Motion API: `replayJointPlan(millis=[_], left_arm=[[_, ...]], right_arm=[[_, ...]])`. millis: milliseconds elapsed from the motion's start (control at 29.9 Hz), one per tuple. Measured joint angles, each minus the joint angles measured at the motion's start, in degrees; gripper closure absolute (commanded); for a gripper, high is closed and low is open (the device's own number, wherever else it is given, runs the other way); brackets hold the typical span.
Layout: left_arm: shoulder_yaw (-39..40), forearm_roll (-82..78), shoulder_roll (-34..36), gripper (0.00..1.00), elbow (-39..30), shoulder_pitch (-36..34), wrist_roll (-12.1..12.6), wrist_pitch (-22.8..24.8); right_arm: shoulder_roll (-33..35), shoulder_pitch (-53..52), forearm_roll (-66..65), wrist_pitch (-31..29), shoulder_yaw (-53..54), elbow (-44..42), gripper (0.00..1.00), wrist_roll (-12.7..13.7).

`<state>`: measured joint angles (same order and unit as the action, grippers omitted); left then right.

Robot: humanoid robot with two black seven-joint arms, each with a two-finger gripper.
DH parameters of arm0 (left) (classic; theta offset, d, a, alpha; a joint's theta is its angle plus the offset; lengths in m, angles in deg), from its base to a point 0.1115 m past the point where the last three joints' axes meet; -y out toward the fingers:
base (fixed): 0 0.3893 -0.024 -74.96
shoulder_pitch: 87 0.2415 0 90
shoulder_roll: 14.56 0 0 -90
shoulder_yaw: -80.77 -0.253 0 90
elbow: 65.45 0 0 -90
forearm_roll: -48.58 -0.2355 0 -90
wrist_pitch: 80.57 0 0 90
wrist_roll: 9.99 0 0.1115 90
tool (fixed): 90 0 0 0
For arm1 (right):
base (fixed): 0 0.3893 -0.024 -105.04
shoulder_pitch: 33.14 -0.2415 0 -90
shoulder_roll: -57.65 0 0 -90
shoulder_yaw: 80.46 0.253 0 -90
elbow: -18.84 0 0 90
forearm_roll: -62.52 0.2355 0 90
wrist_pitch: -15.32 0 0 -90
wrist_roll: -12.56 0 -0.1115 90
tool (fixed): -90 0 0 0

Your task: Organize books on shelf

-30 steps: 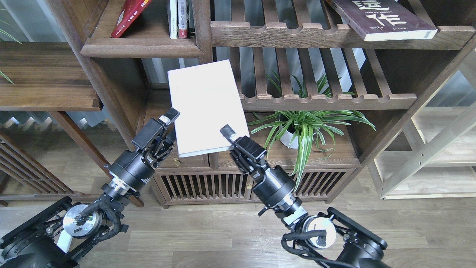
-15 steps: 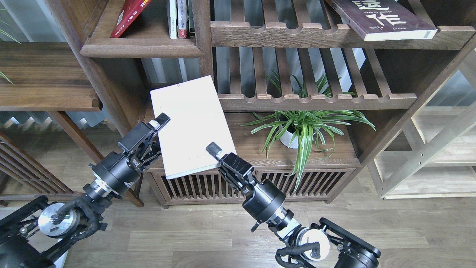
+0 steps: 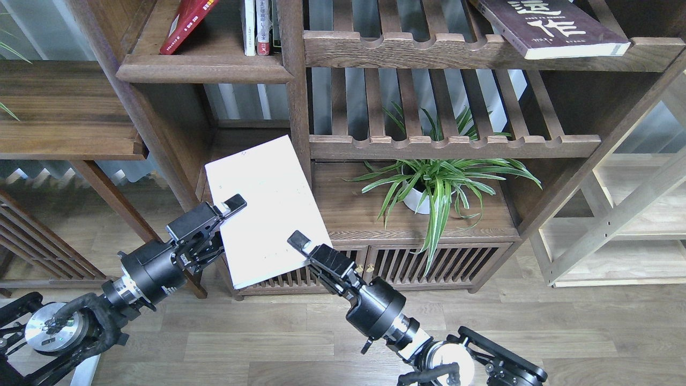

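1. The left black two-finger gripper reaches up from 8 o'clock, its fingers open at the left edge of the plain white paperback book.
2. The right black two-finger gripper rises from 5 o'clock, its fingers clamped on the same book's lower right corner.
3. The white book hangs tilted in mid-air between the two grippers, cover up, in front of the large dark walnut-brown wooden bookcase and its low slatted cabinet doors.
4. At 11 o'clock, a red paperback leans on a solid upper board beside several upright books.
5. At 1 o'clock, a dark brown paperback with large white Chinese characters lies flat on the top slatted rack.
6. A green spider plant in a white pot stands on the cabinet top, beneath the lower slatted rack.
7. Pale light-wood frame shelving stands at 3 o'clock; the grey-brown wood plank floor runs across the foreground.
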<state>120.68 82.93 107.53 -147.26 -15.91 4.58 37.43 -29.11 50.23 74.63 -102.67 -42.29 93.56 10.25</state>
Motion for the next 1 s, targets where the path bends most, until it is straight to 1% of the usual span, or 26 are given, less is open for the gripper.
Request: replayJointPlan(millis=[67,100,134,234,301,368,434,501,635,702,735,768,802,869,936,1002], left_arm=[[-0.4,0.0,0.2,0.15,0.0,0.0,0.0,0.0],[-0.6,0.0,0.2,0.17,0.0,0.0,0.0,0.0],[-0.6,0.0,0.2,0.22,0.0,0.0,0.1,0.0],[-0.7,0.0,0.3,0.39,0.1,0.0,0.6,0.0],[-0.7,0.0,0.2,0.44,0.3,-0.1,0.8,0.0],[-0.6,0.0,0.0,0.56,0.6,-0.1,0.9,0.0],[-0.6,0.0,-0.1,0.73,0.7,-0.1,0.9,0.0],[-0.6,0.0,-0.2,0.83,0.8,0.1,0.9,0.0],[-1.0,0.0,-0.4,0.93,1.0,0.2,1.0,0.0],[-1.0,0.0,-0.4,0.96,1.1,0.2,1.0,0.0],[-1.0,0.0,-0.5,0.97,1.1,0.2,1.0,0.0],[-1.0,0.0,-0.5,0.98,1.1,0.1,1.0,0.0],[-1.0,0.0,-0.6,0.98,1.1,0.0,1.0,0.0],[-1.0,0.0,-0.6,0.98,1.1,-0.2,1.0,0.0],[-1.1,-0.1,-0.7,0.98,1.2,-0.3,1.0,0.0],[-1.3,-0.2,-0.9,0.98,1.1,-0.5,1.2,0.0]], right_arm=[[-0.1,0.2,-0.3,0.0,-0.7,0.0,0.99,0.2],[-0.1,0.3,-0.4,0.0,-1.0,0.0,0.99,0.3],[-0.1,0.5,-0.5,0.0,-1.2,0.0,0.99,0.4],[-0.2,0.8,-0.5,0.0,-1.3,0.0,0.99,0.6],[-0.2,0.9,-0.5,0.0,-1.3,0.0,0.99,0.8],[-0.2,0.9,-0.5,0.0,-1.3,0.0,0.99,0.9],[-0.2,0.9,-0.5,0.0,-1.3,0.0,0.99,0.9],[-0.3,0.9,-0.5,0.0,-1.4,0.0,0.99,1.0],[-0.3,0.9,-0.5,0.0,-1.3,0.0,0.99,1.0],[-0.4,0.8,-0.5,0.0,-1.3,0.0,0.96,1.0],[-0.5,0.8,-0.5,0.0,-1.3,0.0,0.93,1.0],[-0.5,0.8,-0.5,0.0,-1.3,0.0,0.85,1.0],[-0.5,0.8,-0.5,0.0,-1.2,0.0,0.80,1.0],[-0.5,0.8,-0.5,0.0,-1.2,0.0,0.65,1.0],[-0.5,0.9,-0.8,0.0,-1.2,0.0,0.54,1.0],[-0.8,1.5,-1.4,0.0,-1.1,0.0,0.46,1.1]])
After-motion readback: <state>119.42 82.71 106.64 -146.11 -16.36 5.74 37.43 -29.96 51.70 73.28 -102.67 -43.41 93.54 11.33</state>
